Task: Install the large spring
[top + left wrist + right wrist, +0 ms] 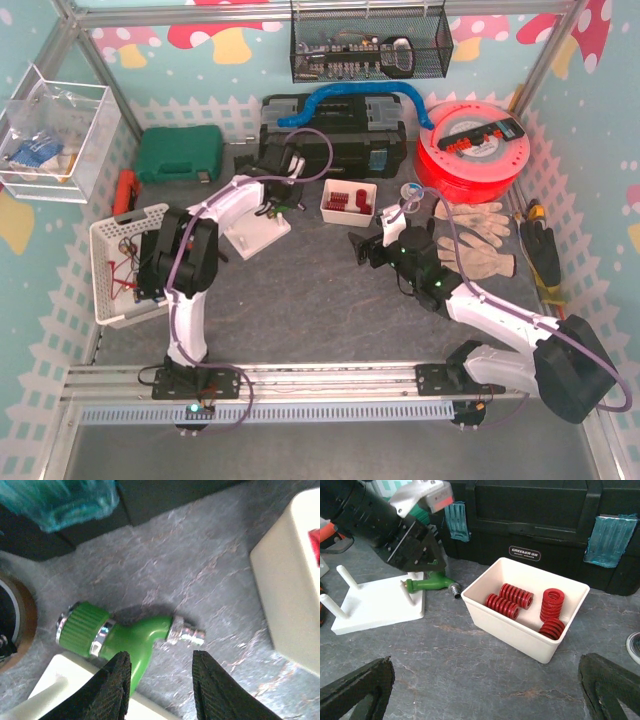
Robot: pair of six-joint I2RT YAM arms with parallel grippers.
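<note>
Several red springs (516,595) lie in a white box (520,630), which also shows from above (349,200). Left of it stands a white peg base (375,605) with upright pegs (347,576). A green hose nozzle (120,637) lies on the table against that base's edge. My left gripper (161,665) hovers just over the nozzle, its fingers (117,680) apart with nothing between them. My right gripper (487,690) is open wide and empty, well above the table in front of the box. No spring sits on a peg.
A black toolbox (335,135) stands behind the box and base. A red spool (472,150) and work gloves (480,235) are at the right. A white basket (125,260) and a green case (178,152) are at the left. A tape roll (10,620) lies near the nozzle.
</note>
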